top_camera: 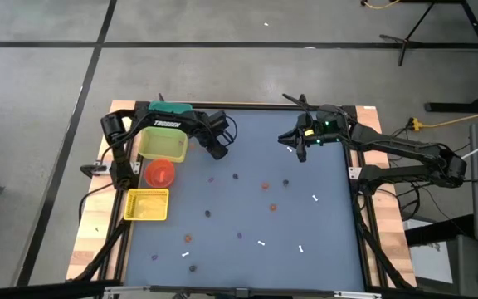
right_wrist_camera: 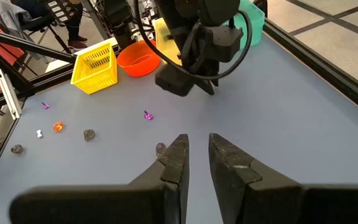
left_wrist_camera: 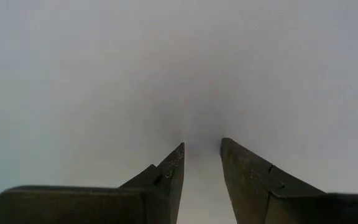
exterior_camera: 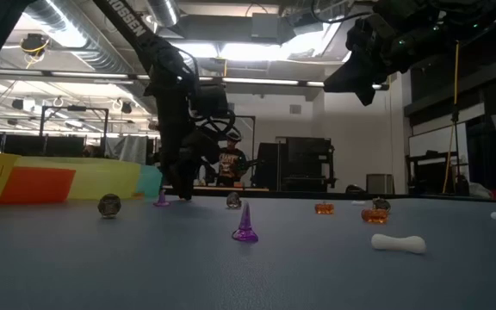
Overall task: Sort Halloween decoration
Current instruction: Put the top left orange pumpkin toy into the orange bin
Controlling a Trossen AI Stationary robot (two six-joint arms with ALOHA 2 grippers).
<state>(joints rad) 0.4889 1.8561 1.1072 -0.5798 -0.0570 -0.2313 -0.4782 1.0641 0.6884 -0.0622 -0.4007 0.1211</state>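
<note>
From overhead I see the Halloween decoration (top_camera: 265, 185) scattered over the middle and near part of the blue desk (top_camera: 330, 241): small orange, purple and white pieces, well apart from each other. The bins sit along the left side: a teal bin (top_camera: 171, 108) at the far edge, a pale yellow bin (top_camera: 163, 147), a red bowl (top_camera: 160, 173) and a yellow basket (top_camera: 148, 205).

My left end effector (top_camera: 219, 153) is low over the desk just beside the pale yellow bin. Its wrist camera shows only bare desk between the fingers (left_wrist_camera: 166, 177), which stand slightly parted and pinch nothing.

My right end effector (top_camera: 302, 155) hangs near the far right part of the desk; the level camera shows it raised well above the surface, something the overhead picture cannot tell me. Its own camera shows the fingers (right_wrist_camera: 178, 163) narrowly apart and empty, with the left arm, the yellow basket and several trinkets beyond.

The level camera picks out shapes: a purple cone (exterior_camera: 246, 224) and a white bone (exterior_camera: 399, 244).
</note>
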